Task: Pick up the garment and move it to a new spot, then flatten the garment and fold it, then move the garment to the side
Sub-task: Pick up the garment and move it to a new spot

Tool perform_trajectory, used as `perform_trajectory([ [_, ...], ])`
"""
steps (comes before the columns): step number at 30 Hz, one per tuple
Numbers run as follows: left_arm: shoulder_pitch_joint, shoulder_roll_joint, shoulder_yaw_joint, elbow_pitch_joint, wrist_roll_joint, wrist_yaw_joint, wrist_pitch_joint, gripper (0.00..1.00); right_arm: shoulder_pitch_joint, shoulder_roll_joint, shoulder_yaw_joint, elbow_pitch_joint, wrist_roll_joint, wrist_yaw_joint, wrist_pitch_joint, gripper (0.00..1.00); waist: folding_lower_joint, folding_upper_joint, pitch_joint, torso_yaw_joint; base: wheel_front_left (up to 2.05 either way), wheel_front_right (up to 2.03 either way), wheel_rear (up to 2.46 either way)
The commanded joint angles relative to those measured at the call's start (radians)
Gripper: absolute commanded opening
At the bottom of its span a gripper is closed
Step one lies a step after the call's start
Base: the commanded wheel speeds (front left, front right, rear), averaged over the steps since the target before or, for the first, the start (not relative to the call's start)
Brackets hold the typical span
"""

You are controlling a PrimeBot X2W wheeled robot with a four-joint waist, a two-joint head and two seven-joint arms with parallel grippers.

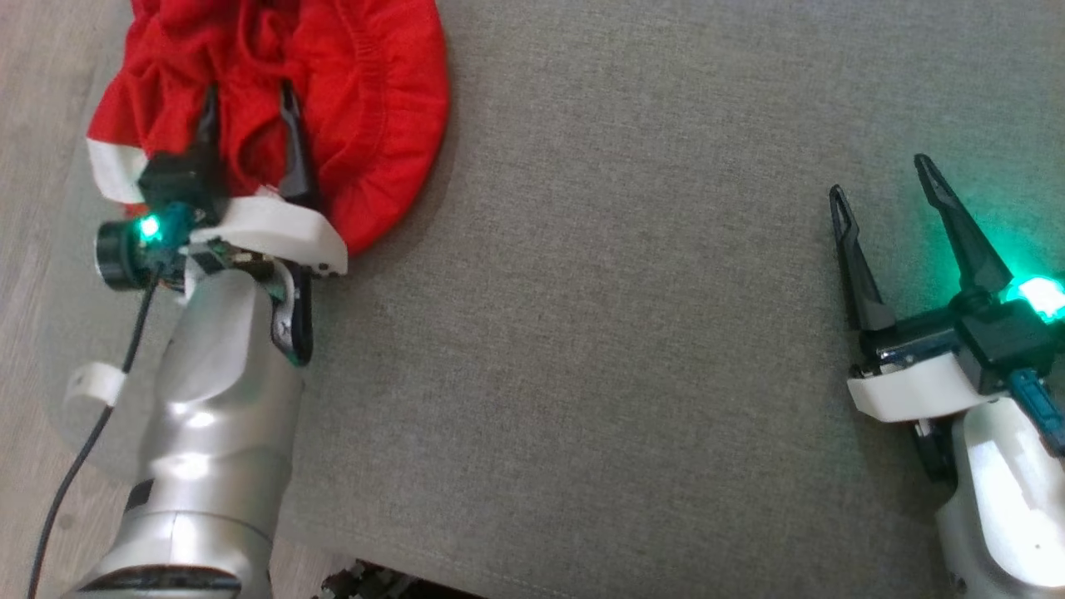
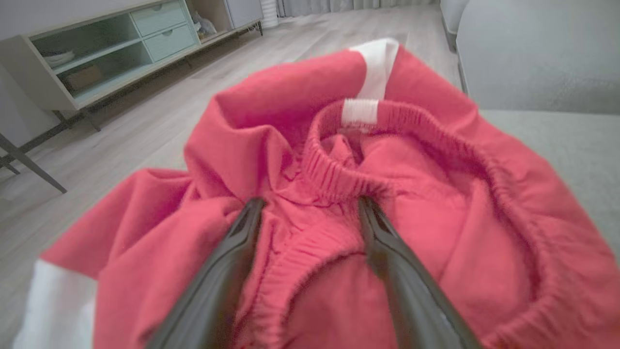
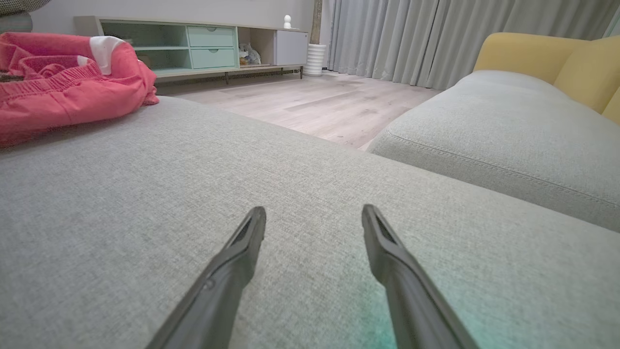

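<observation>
The garment [image 1: 349, 100] is a crumpled red piece with white stripes and an elastic waistband, lying bunched at the far left corner of the grey cushion [image 1: 632, 333]. My left gripper [image 1: 248, 98] is open and pressed down into the cloth, one finger on either side of a fold of the waistband [image 2: 310, 232]. The garment [image 2: 436, 203] spreads wide around the fingers in the left wrist view. My right gripper [image 1: 880, 176] is open at the right, low over bare cushion and well apart from the garment [image 3: 63, 92]. Nothing lies between its fingers [image 3: 247, 237].
The grey cushion's left edge drops to a wooden floor [image 1: 33, 274], where a dark cable [image 1: 83, 449] trails from my left arm. A second grey cushion with a yellow backrest [image 3: 547, 58] lies beyond a gap at the right. A low cabinet [image 3: 193, 43] stands against the wall.
</observation>
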Motion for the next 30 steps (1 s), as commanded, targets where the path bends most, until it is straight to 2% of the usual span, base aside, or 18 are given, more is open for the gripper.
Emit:
perform_trajectory([
  [1, -0.02, 0.037, 0.017, -0.003, 0.004, 0.014, -0.005, 1.0, -0.003, -0.017, 0.015, 0.041, -0.012, -0.001, 0.01, 1.0, 0.0001, 0.0, 0.005, 0.003, 0.0, 0.0, 0.0],
  [3, -0.031, 0.035, 0.005, 0.015, 0.013, 0.022, -0.005, 1.0, -0.008, -0.018, 0.023, 0.043, -0.015, -0.001, 0.01, 1.0, 0.0001, 0.0, 0.008, 0.007, 0.0, 0.0, 0.0],
  [4, -0.034, 0.035, 0.001, 0.013, 0.019, 0.027, -0.005, 0.84, -0.011, -0.019, 0.027, 0.045, -0.016, -0.001, 0.01, 1.0, 0.0001, 0.0, 0.009, 0.009, 0.0, 0.0, 0.0],
  [5, -0.035, 0.034, -0.003, 0.009, 0.023, 0.031, -0.005, 0.46, -0.013, -0.018, 0.029, 0.046, -0.017, -0.001, 0.01, 1.0, 0.0001, 0.0, 0.009, 0.01, 0.0, 0.0, 0.0],
  [6, -0.035, 0.033, -0.008, 0.001, 0.028, 0.037, -0.005, 0.19, -0.015, -0.017, 0.03, 0.048, -0.017, -0.001, 0.01, 1.0, 0.0001, 0.0, 0.009, 0.012, 0.0, 0.0, 0.0],
  [7, -0.034, 0.033, -0.013, -0.003, 0.033, 0.039, -0.005, 0.0, -0.016, -0.016, 0.032, 0.05, -0.017, -0.001, 0.01, 1.0, 0.0001, 0.0, 0.008, 0.013, 0.0, 0.0, 0.0],
  [13, -0.036, 0.047, -0.02, -0.036, 0.046, 0.034, -0.005, 0.0, -0.02, -0.007, 0.045, 0.063, -0.006, -0.001, 0.01, 1.0, 0.0001, 0.0, -0.011, 0.005, 0.0, 0.0, 0.0],
  [22, -0.027, 0.1, -0.033, -0.277, 0.087, 0.016, -0.005, 0.0, -0.018, 0.037, 0.046, 0.073, 0.018, -0.001, 0.01, 1.0, 0.0001, 0.0, -0.097, -0.037, 0.0, 0.0, 0.0],
  [24, -0.037, 0.119, -0.05, -0.339, 0.104, -0.003, -0.005, 0.0, -0.022, 0.054, 0.052, 0.075, 0.027, -0.001, 0.01, 1.0, 0.0001, 0.0, -0.125, -0.061, 0.0, 0.0, 0.0],
  [26, -0.052, 0.139, -0.081, -0.394, 0.117, -0.046, -0.005, 0.0, -0.024, 0.072, 0.055, 0.075, 0.036, -0.001, 0.01, 1.0, 0.0001, 0.0, -0.158, -0.091, 0.0, 0.0, 0.0],
  [27, -0.052, 0.139, -0.081, -0.394, 0.117, -0.046, -0.005, 0.0, -0.024, 0.072, 0.055, 0.075, 0.036, -0.001, 0.01, 1.0, 0.0001, 0.0, -0.158, -0.091, 0.0, 0.0, 0.0],
  [30, -0.095, 0.175, -0.129, -0.445, 0.138, -0.088, -0.005, 0.0, -0.026, 0.097, 0.059, 0.072, 0.057, -0.001, 0.01, 1.0, 0.0001, 0.0, -0.205, -0.156, 0.0, 0.0, 0.0],
])
